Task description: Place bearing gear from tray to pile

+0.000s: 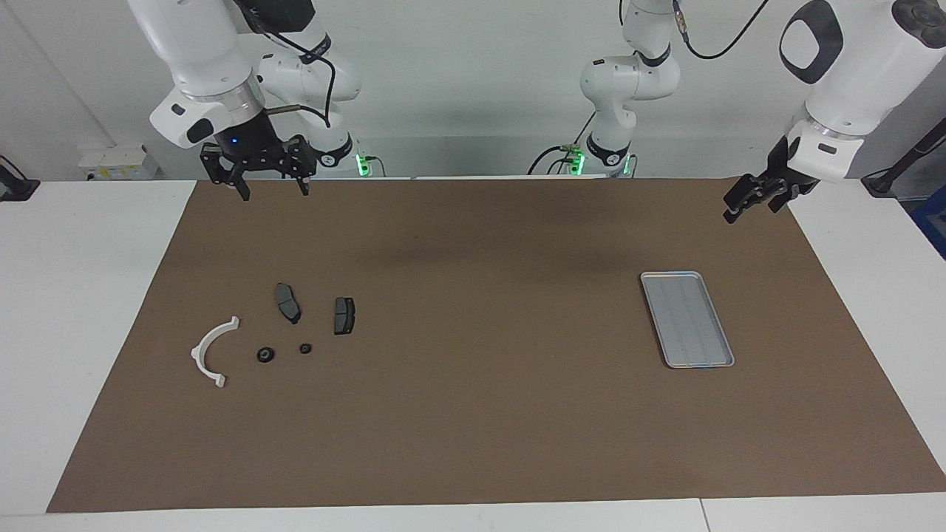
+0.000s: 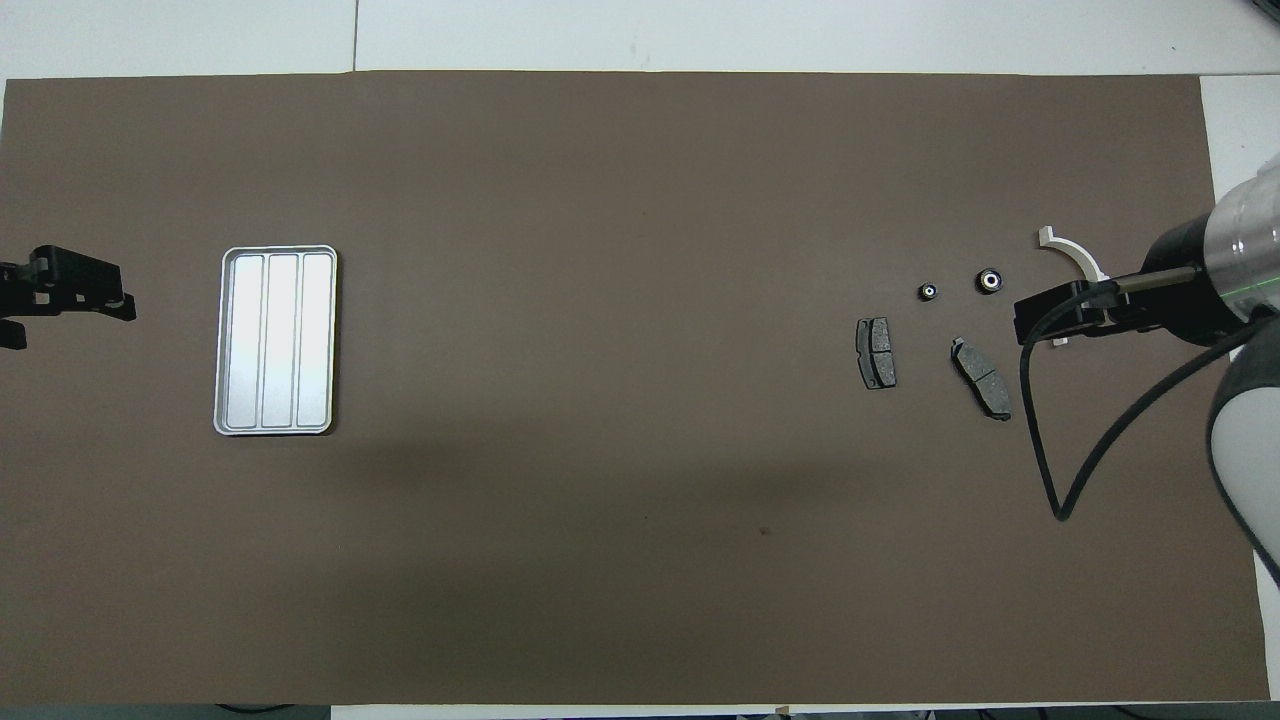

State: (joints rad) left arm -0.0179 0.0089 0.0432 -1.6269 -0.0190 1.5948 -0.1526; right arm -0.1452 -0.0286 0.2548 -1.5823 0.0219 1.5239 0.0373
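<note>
The silver tray (image 1: 687,319) (image 2: 275,340) lies toward the left arm's end of the mat with nothing in it. The pile sits toward the right arm's end: a white bracket (image 1: 209,352) (image 2: 1072,253), two dark brake pads (image 1: 287,302) (image 1: 344,315) and two small black round bearing gears (image 1: 266,355) (image 1: 305,348) (image 2: 989,281) (image 2: 928,292). My right gripper (image 1: 259,182) (image 2: 1062,314) hangs open and empty, high over the mat at the pile; in the overhead view it covers part of the bracket. My left gripper (image 1: 743,203) (image 2: 68,292) waits open in the air at the mat's short edge by the tray.
A brown mat (image 1: 488,414) covers most of the white table. The right arm's black cable (image 2: 1045,440) loops over the mat beside the pile. Both arm bases stand at the robots' edge of the table.
</note>
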